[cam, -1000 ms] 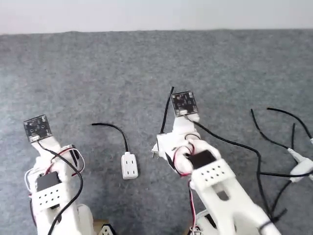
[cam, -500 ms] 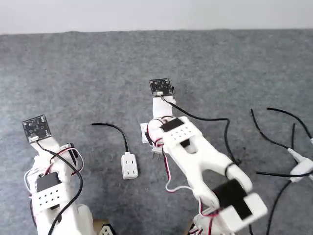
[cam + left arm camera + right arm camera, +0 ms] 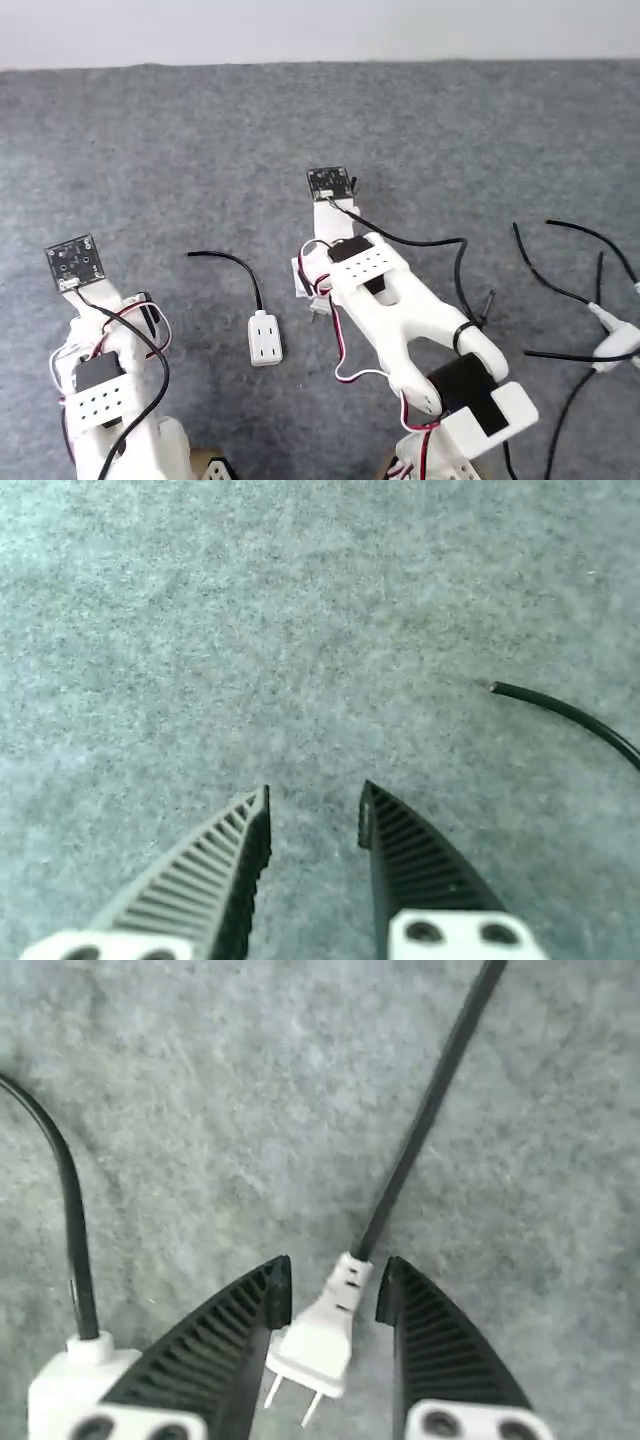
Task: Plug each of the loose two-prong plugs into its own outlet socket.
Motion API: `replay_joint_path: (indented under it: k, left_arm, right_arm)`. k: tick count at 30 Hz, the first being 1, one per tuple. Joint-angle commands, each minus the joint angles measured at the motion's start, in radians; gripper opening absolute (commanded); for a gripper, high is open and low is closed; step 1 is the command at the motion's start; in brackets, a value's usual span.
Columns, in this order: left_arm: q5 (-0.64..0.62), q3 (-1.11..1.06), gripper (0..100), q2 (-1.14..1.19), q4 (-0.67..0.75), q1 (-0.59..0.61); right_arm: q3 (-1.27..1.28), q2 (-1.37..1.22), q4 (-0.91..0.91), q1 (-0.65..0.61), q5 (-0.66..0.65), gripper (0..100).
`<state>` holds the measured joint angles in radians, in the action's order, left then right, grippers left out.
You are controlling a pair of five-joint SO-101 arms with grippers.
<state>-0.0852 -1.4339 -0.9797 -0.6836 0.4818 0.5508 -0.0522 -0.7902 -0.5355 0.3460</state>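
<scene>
Grey carpet-like cloth is covering the tabletop (image 3: 150, 130), and the task's things are lying on it. The right gripper (image 3: 335, 1262) is standing over the white two-prong plug (image 3: 318, 1340) with one jaw on each side. The jaws are parted: one is lying against the plug's body, while a thin strip of cloth is showing between the plug and the other, so I am judging that the plug is being framed for a grasp and is not clamped yet. The plug is pointing its prongs (image 3: 290, 1400) back toward the wrist and its black cord (image 3: 430, 1110) is running straight away, which is leaving both sides free for the jaws. The white outlet socket (image 3: 264, 338) is lying just beside this gripper, between the two arms, with its own cord (image 3: 235, 262) curving off; being so near, it is probably the target for this plug. The left gripper (image 3: 315, 798) is hanging above bare cloth, jaws a little open and holding nothing, with a free cord end (image 3: 497, 687) near it; from there it is sitting well to steady the socket. Well apart, on the right arm's side, loose black cables (image 3: 560, 290) are lying around a white piece (image 3: 612, 345), too small to tell whether plug or socket.
</scene>
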Motion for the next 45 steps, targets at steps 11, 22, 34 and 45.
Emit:
replay_joint_path:
  k: [11, 22, 34, 45]
  left_arm:
    - [0.003, 0.008, 14, 0.003, 0.021, 0.005]
    - [0.003, 0.008, 14, 0.003, 0.021, 0.005]
    - [0.003, 0.008, 14, 0.003, 0.021, 0.005]
    - [0.003, 0.008, 14, 0.003, 0.021, 0.005]
  right_arm:
    - [-0.057, -0.019, 0.030, 0.013, 0.005, 15.4]
    - [-0.149, -0.124, -0.015, 0.015, 0.005, 15.1]
    - [-0.152, -0.077, -0.114, 0.071, -0.012, 0.8]
    - [-0.149, 0.010, -0.197, 0.054, -0.210, 11.5]
